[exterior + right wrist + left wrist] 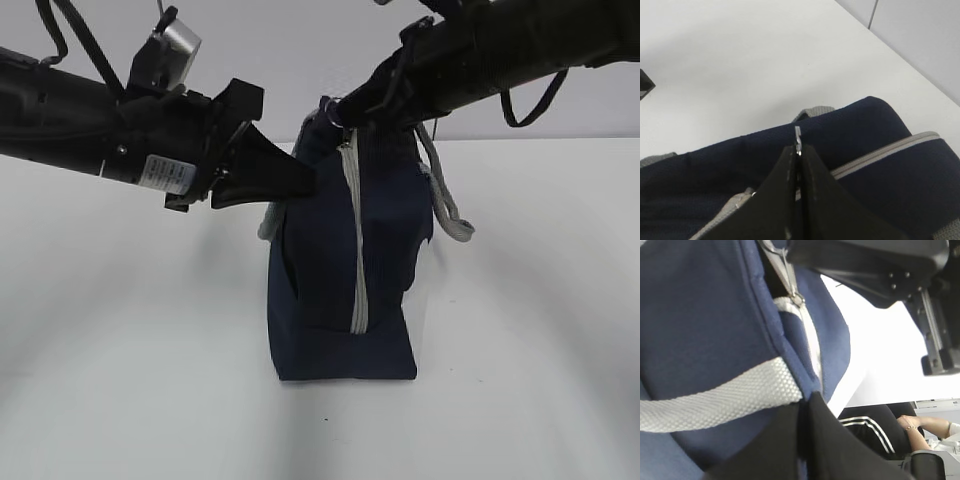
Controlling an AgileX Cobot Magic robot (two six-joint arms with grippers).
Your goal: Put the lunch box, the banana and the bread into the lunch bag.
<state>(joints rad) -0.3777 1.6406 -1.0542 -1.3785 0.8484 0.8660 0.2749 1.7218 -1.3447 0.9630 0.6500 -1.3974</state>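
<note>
Bag (345, 280) upright on worktop (120, 380); left tool (807, 405) clamped on its fabric edge, right tool (797, 152) pinching zipper pull (798, 136).

Under me spreads a white counter (120, 380), soft grey shadows pooling across it. Behind it stands a plain pale wall (290, 60), evenly lit. Off the counter's far edge I catch a seated person (890, 430) in dark, white-striped clothes, and grey wall panels (920, 30) with a dark seam.
</note>
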